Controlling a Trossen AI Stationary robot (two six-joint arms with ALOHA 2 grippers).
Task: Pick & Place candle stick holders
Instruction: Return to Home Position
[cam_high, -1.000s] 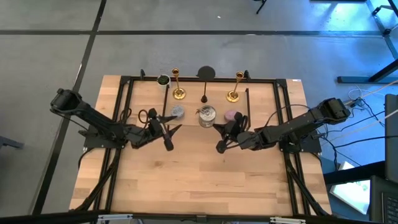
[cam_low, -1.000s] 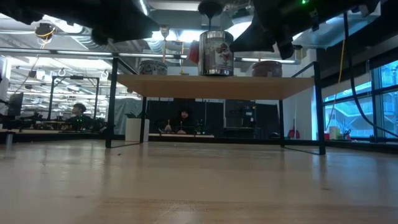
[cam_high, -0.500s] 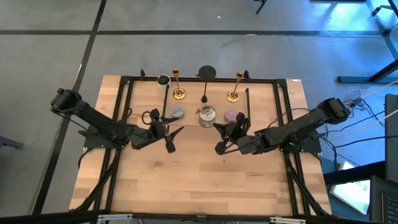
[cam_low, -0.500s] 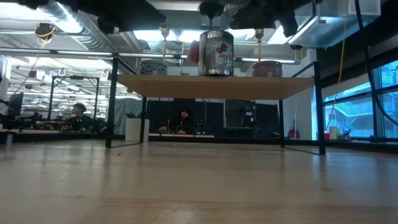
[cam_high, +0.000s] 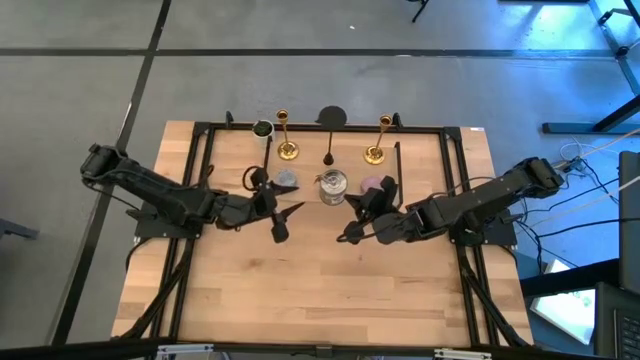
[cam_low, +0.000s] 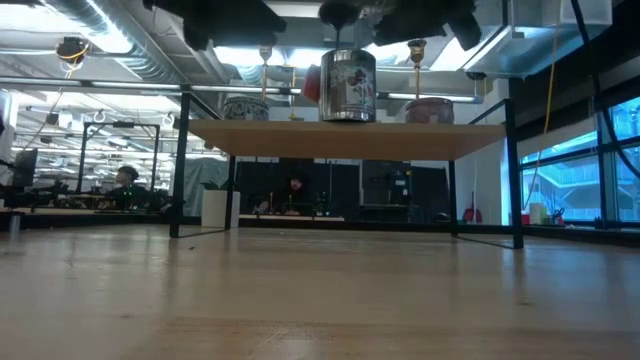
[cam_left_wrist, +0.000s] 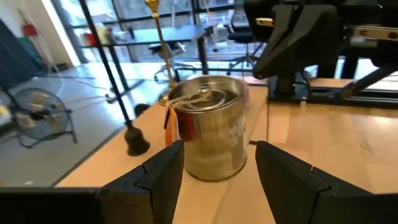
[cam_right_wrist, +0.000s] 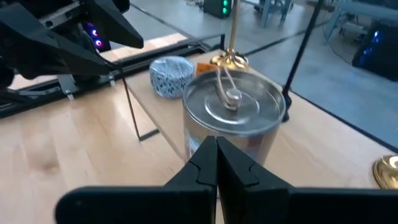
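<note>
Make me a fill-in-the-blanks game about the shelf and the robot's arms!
The shelf holds ___ gold candlesticks. Between the blue-grey candle and the pink candle stands a silver ___. The left end effector is ___. The right end effector is ___.
Missing words: two; tin; open; shut.

A pale wooden table (cam_high: 320, 300) stands on a grey floor (cam_high: 90, 120) crossed by dark seams. Beyond it, ceiling ducts (cam_low: 110, 55) run over distant desks (cam_low: 60, 208), and large windows (cam_low: 590, 170) fill the right side.
</note>
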